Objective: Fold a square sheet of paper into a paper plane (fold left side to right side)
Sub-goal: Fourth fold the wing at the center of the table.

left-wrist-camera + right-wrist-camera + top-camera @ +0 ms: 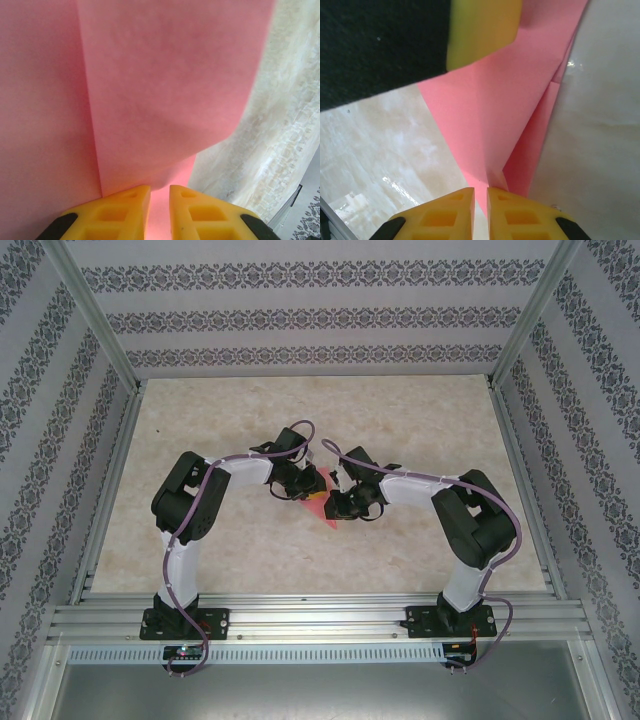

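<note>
L gripper [159, 190] narrow, slightly open over paper plane [165, 90]; R gripper [480, 191] narrow too, clamped on its pointed tip.

Your pink-red paper sheet [165, 90] reads matt, faintly fibrous. Yellow plastic fingers [462, 200] look smooth; beige marbled tabletop [380, 150] glossy.

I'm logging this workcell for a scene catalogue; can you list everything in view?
folded paper: one, pink-red, mid-table, between both grippers
table: one, beige marbled, under the arms
walls: three, white with grey pattern, around the table
frame rails: several, silver, along table edges
left arm: one, black and white, purple cable, near-left edge
right arm: one, same colours, near-right edge
left gripper: one, yellow, slightly open at the folded paper
right gripper: one, yellow, shut on its pointed end
</note>
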Controlling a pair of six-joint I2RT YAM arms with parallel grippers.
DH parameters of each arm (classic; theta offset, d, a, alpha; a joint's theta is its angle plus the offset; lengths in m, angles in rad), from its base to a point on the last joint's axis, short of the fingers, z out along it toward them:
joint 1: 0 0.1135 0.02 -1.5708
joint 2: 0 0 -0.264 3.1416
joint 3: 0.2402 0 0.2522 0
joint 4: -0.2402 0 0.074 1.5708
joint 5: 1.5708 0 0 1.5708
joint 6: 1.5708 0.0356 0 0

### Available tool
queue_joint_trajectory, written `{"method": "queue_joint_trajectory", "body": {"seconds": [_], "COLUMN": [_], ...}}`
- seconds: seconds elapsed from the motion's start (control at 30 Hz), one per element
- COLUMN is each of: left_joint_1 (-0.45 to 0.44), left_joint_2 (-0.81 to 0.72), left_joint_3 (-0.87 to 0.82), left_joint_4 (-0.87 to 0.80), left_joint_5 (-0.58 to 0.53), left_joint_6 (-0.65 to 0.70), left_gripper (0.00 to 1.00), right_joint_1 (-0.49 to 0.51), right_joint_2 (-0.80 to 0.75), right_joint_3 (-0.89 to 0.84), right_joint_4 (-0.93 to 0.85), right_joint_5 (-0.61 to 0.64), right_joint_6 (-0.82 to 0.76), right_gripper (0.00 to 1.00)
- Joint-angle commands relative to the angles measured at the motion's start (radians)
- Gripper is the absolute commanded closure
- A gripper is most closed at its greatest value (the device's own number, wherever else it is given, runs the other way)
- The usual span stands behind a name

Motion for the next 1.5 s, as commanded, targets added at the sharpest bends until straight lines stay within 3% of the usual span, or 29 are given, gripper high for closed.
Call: {"method": "queue_joint_trajectory", "body": {"seconds": [0.0,0.73,1.13,1.47], "left_joint_1": [0.009,0.010,0.059,-0.022], "left_joint_2": [0.037,0.027,-0.129,-0.173], "left_joint_3": [-0.017,-0.005,0.029,-0.114], "left_joint_4": [-0.110,-0.119,-0.138,0.010], "left_joint_5": [-0.091,-0.090,-0.017,0.084], "left_joint_6": [0.020,0.027,0.071,-0.040], "left_gripper": [0.79,0.79,0.73,0.83], "right_joint_1": [-0.010,-0.025,-0.022,-0.016], "right_joint_2": [-0.001,0.055,0.069,0.066], "right_joint_3": [-0.012,-0.050,-0.059,-0.071], "right_joint_4": [0.032,0.010,-0.045,-0.044], "right_joint_5": [-0.021,0.018,0.059,0.069], "right_joint_6": [-0.004,-0.013,-0.021,-0.019], "right_gripper": [0.85,0.87,0.92,0.92]}}
